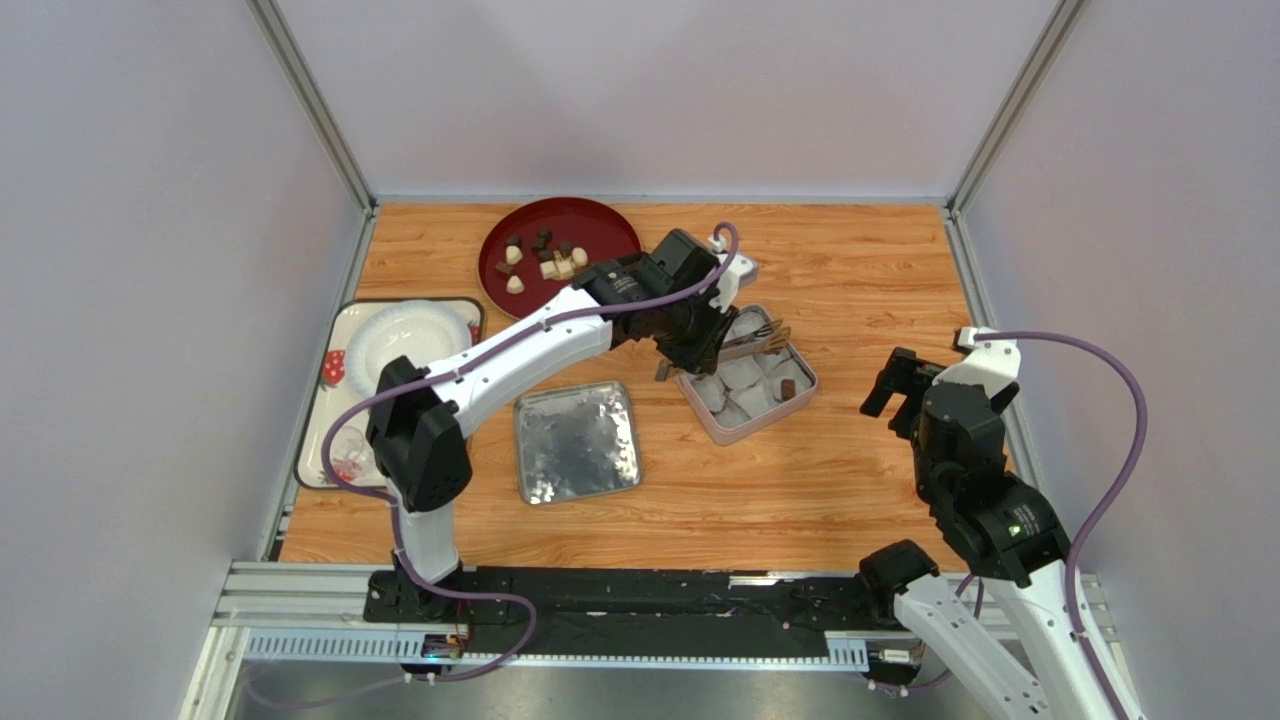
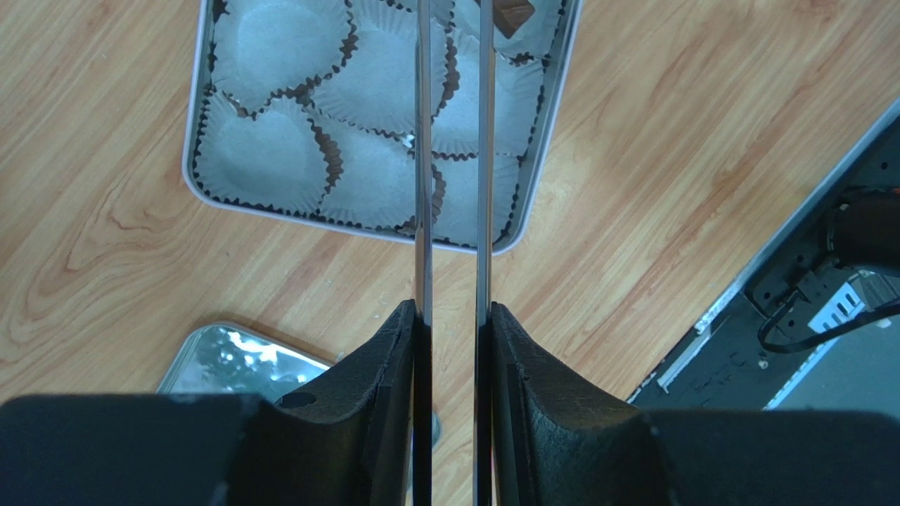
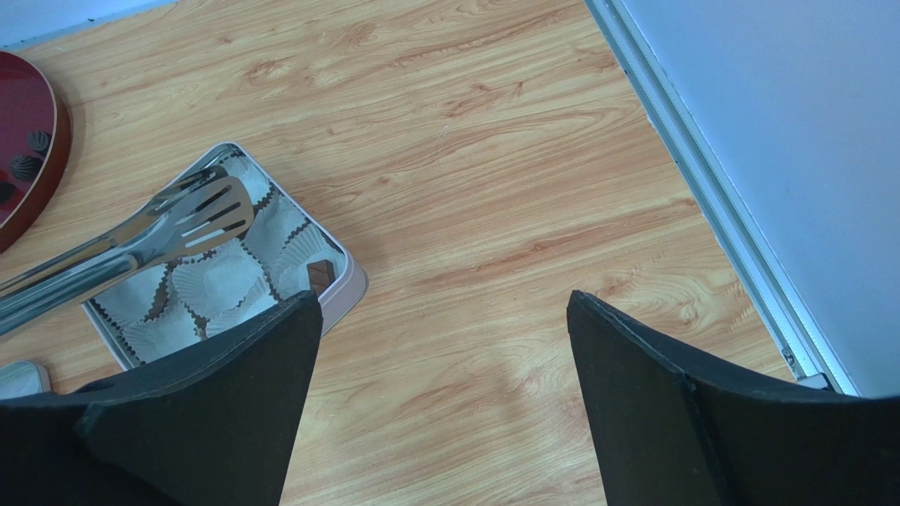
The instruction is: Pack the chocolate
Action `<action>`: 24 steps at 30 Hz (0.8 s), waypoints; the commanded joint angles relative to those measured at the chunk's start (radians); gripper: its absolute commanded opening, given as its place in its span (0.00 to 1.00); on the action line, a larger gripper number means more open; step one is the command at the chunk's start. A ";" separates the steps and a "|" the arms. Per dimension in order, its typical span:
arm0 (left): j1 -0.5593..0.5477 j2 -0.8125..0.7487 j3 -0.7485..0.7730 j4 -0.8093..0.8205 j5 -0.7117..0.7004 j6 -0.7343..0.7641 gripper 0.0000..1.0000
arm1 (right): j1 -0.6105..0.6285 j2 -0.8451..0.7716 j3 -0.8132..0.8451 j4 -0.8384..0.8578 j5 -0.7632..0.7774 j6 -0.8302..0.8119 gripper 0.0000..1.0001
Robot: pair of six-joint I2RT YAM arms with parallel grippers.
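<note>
1. The left gripper is clamped on a pair of slotted steel tongs, its black fingers pressing the two blades narrow and nearly parallel.
2. The tong heads hang over the far end of the open rectangular silver tin, which is lined with white fluted paper cups; whether they grip anything cannot be told.
3. Most of the small brown and cream chocolate pieces lie on the round dark red plate at the back of the wooden table.
4. One brown piece sits in a cup inside the tin.
5. The flat silver tin lid lies just left of the tin, apart from it.
6. The right gripper hovers spread wide and empty above bare wood, right of the tin
</note>
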 commanded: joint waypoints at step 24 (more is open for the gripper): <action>-0.006 0.126 0.100 0.003 -0.019 0.048 0.42 | 0.000 -0.017 -0.011 0.061 0.023 -0.022 0.90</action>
